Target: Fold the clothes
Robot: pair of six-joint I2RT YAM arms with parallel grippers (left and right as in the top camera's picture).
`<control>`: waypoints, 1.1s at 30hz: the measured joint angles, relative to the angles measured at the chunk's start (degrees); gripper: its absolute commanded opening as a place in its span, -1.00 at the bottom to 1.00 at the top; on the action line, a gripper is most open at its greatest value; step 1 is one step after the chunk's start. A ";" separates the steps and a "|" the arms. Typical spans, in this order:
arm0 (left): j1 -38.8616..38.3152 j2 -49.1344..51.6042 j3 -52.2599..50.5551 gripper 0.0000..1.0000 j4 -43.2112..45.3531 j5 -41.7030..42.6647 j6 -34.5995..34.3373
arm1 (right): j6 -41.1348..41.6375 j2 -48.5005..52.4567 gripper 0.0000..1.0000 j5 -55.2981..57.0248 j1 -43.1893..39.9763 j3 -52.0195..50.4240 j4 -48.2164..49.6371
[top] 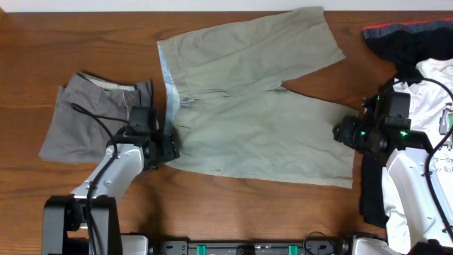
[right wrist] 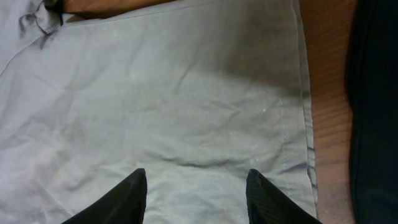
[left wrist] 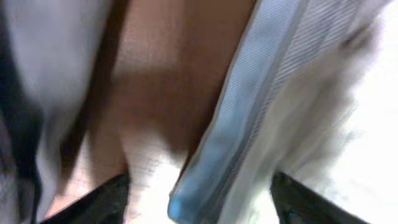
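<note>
The pale khaki shorts (top: 255,106) lie spread flat mid-table, with the light blue waistband lining (top: 168,78) at their left end. My left gripper (top: 168,145) is at the waistband's near corner. In the left wrist view its fingers (left wrist: 200,180) are open, with the blue waistband edge (left wrist: 239,112) between them. My right gripper (top: 345,133) is over the near leg's hem at the right. Its fingers (right wrist: 196,173) are part open, well above the khaki cloth (right wrist: 161,93). The folded grey shorts (top: 88,117) lie at the left.
A black red-trimmed garment (top: 407,39) lies at the back right. A white printed T-shirt (top: 439,85) lies partly under my right arm, and dark cloth (right wrist: 373,106) lies right of the hem. Bare wood table (top: 71,42) shows around the clothes.
</note>
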 measured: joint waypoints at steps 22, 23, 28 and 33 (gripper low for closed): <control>0.20 -1.05 -0.48 0.10 -6.58 5.46 0.72 | -0.02 0.00 0.01 -0.15 0.00 0.00 -0.20; 0.20 -1.07 -0.61 0.10 -5.99 5.42 0.70 | -0.02 0.00 0.01 -0.13 0.00 0.00 -0.20; 0.20 -0.96 -0.87 -0.10 -1.62 5.44 0.48 | -0.02 0.00 0.01 -0.15 0.00 0.00 -0.22; 0.26 -0.70 -1.29 -0.47 -0.59 5.42 0.55 | -0.02 0.00 0.00 -0.13 0.00 0.00 -0.22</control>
